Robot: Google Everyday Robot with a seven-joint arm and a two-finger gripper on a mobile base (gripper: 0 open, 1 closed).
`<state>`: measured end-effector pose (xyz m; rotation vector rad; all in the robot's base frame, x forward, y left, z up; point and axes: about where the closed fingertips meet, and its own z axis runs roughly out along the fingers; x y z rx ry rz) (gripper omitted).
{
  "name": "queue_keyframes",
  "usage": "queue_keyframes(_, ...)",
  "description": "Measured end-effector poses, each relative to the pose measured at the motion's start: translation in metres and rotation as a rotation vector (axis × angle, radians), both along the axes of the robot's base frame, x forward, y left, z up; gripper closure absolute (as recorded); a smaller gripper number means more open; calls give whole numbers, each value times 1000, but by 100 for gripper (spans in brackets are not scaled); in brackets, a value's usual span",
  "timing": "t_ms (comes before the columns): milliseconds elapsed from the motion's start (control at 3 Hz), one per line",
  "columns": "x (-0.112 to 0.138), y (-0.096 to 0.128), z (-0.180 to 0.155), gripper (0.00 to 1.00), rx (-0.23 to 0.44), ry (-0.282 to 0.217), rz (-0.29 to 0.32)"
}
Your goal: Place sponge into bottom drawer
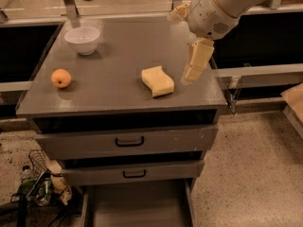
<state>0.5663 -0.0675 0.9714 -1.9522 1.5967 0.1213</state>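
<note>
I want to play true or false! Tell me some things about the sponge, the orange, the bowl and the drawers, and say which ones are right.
1. The sponge lies on top of the cabinet. True.
2. The gripper has lifted the sponge. False: it hangs beside the sponge, on its right in the picture, and the sponge lies on the cabinet top.
3. The bottom drawer is pulled open. True.
4. The orange sits inside the bowl. False: it sits on the cabinet top, apart from the bowl.
</note>
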Motion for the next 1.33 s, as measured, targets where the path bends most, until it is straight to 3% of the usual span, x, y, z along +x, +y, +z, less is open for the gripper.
queue_keyframes(333,1,0,-1,0,6,-5,-4)
queue_keyframes(1000,31,6,-29,0,83,-76,-93)
queue_keyframes(1333,31,6,-29,0,83,-76,-93)
